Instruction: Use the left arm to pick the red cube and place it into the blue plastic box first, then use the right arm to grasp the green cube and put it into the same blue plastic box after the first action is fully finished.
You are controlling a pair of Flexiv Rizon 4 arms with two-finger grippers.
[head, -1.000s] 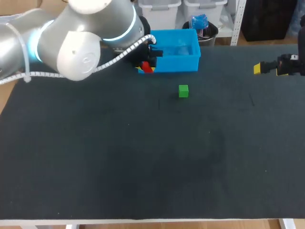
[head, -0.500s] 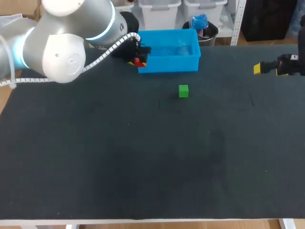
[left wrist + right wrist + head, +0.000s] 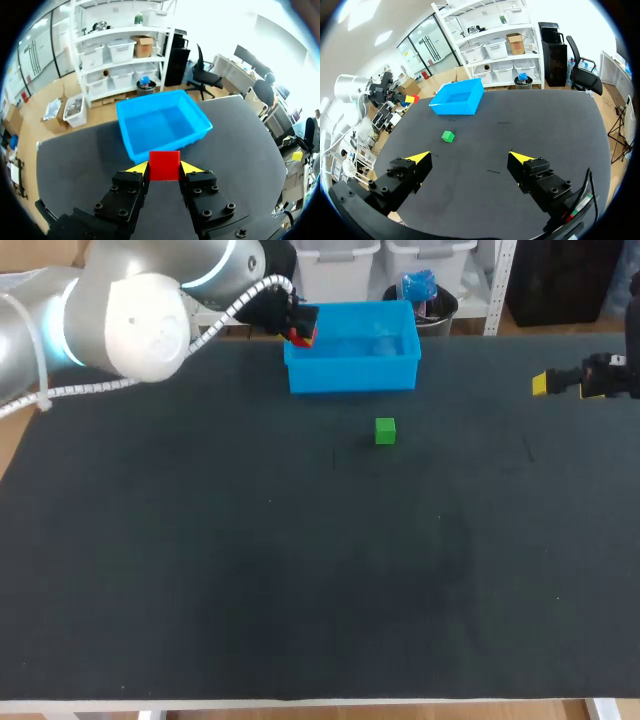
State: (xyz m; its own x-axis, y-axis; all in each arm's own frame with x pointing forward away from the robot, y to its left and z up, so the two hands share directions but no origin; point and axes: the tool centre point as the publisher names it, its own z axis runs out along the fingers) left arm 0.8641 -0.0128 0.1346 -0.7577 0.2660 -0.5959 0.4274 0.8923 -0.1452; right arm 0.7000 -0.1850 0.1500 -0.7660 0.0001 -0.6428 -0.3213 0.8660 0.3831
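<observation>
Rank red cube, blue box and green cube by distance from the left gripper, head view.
1. red cube: held between the left gripper's fingers.
2. blue box: right beside the gripper, far table edge.
3. green cube: on the table, in front of the box.

Red cube (image 3: 164, 165) gripped by left end effector (image 3: 164, 170) beside open blue box (image 3: 352, 375), green cube (image 3: 385, 431) resting nearby.

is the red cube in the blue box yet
Not yet. The red cube is held between the left gripper's fingers, just short of the blue box, whose inside looks empty.
</observation>
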